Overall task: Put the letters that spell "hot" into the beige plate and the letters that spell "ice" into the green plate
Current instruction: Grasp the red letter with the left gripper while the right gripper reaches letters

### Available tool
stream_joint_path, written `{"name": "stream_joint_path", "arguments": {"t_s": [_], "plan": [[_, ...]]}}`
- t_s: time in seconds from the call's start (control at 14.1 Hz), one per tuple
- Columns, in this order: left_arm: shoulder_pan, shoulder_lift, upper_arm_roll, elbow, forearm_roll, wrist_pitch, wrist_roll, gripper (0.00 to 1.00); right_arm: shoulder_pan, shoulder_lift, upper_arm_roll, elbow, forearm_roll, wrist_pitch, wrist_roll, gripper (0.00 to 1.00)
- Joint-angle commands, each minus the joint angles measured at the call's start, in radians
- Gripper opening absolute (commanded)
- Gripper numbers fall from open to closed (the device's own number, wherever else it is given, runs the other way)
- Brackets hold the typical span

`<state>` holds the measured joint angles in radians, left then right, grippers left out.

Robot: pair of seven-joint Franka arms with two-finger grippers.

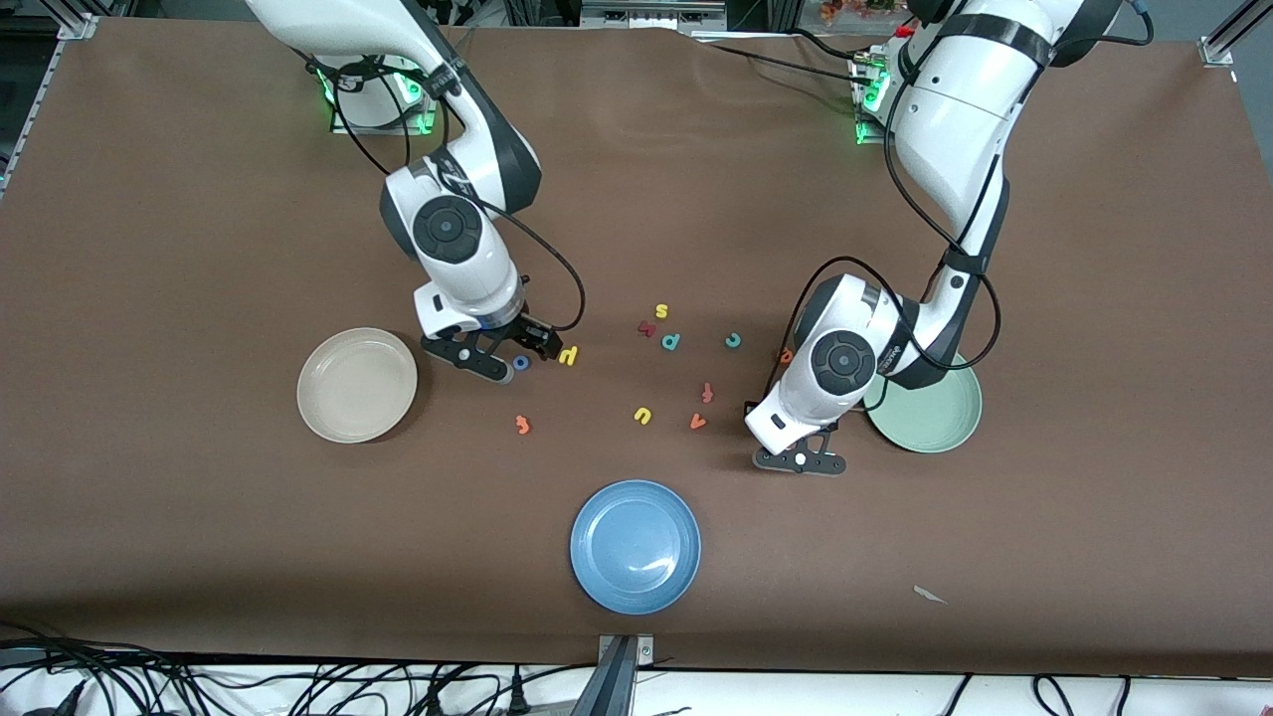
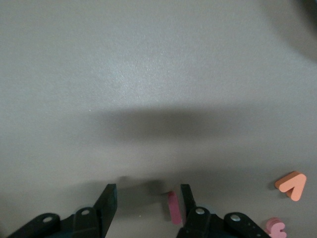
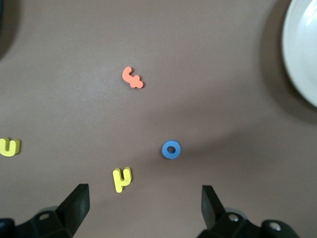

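The left gripper (image 2: 147, 202) is low over the bench (image 1: 199, 249) beside the green plate (image 1: 935, 418), its fingers part closed with the dark red i (image 2: 174, 208) upright against one of them; whether it is truly gripped I cannot tell. The right gripper (image 3: 143, 204) hangs with fingers spread wide over the blue o (image 3: 171, 149) and yellow h (image 3: 122, 178), beside the beige plate (image 1: 357, 385). The orange t (image 1: 522, 425) lies nearer the front camera.
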<state>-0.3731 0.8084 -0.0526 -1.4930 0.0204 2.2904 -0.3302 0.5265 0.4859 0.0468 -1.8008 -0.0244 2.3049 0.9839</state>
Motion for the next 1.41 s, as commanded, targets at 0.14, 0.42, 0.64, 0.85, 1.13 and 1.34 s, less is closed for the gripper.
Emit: {"name": "stream_joint_path", "arguments": {"t_s": [0.14, 0.42, 0.64, 0.85, 1.13, 1.34], "plan": [[-0.046, 0.011, 0.008, 0.001, -0.027, 0.004, -0.015, 0.59, 0.041, 0.103, -0.007, 0.076, 0.032, 0.047, 0.022, 1.0], [-0.056, 0.015, 0.01, -0.024, -0.011, 0.006, -0.004, 0.51, 0.064, 0.189, -0.007, 0.158, 0.078, 0.048, 0.027, 1.0], [-0.052, 0.015, 0.008, -0.024, -0.013, 0.004, -0.003, 0.19, 0.067, 0.22, -0.007, 0.161, 0.078, 0.048, 0.025, 0.99], [-0.038, 0.008, 0.01, -0.021, -0.013, -0.002, 0.002, 0.0, 0.067, 0.238, -0.007, 0.161, 0.078, 0.048, 0.025, 0.95], [-0.03, -0.006, 0.011, -0.015, -0.013, -0.011, -0.001, 0.0, 0.076, 0.256, -0.007, 0.161, 0.095, 0.048, 0.027, 0.85], [-0.006, -0.072, 0.013, -0.015, -0.013, -0.113, 0.0, 0.0, 0.083, 0.275, -0.007, 0.169, 0.095, 0.048, 0.029, 0.76]]}}
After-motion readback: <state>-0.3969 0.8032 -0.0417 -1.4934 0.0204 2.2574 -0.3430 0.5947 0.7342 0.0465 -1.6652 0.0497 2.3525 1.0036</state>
